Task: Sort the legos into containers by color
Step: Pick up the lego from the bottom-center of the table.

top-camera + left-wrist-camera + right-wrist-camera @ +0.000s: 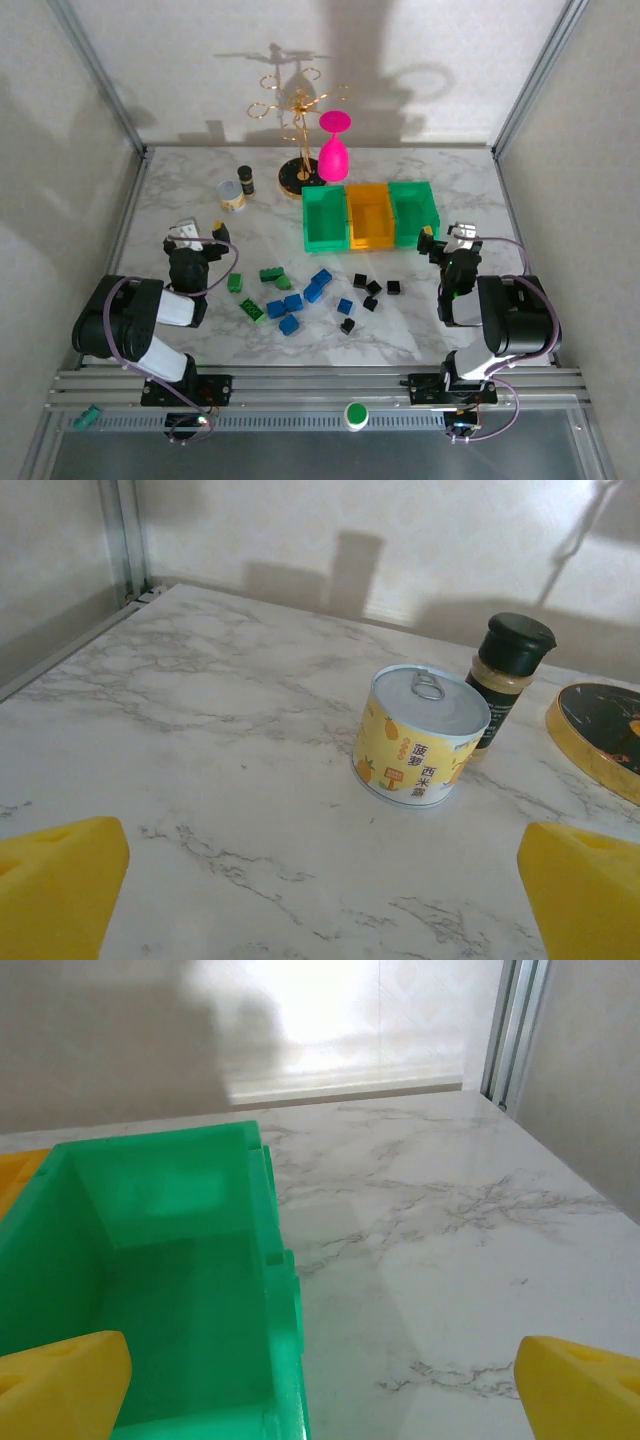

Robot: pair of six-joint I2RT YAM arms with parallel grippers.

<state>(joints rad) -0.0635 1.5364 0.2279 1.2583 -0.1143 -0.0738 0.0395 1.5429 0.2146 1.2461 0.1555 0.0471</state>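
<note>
The legos lie loose on the marble between the arms: green bricks [270, 274] to the left, blue bricks [292, 303] in the middle, black bricks [372, 288] to the right. Behind them stand the joined bins: green [325, 193], orange [367, 189], green [410, 187]. My left gripper [195, 238] is left of the legos, open and empty [325, 900], facing the back left. Open and empty too, my right gripper [447, 241] hovers at the near right corner of the right green bin [170, 1200], its yellow fingertips [585, 1390] wide apart. That bin looks empty.
A yellow tin can [232, 195] and a small dark jar [245, 180] stand at the back left, ahead of the left gripper, where the can [420, 737] is close. A gold stand on a black base [295, 175] and a pink goblet [333, 150] are behind the bins.
</note>
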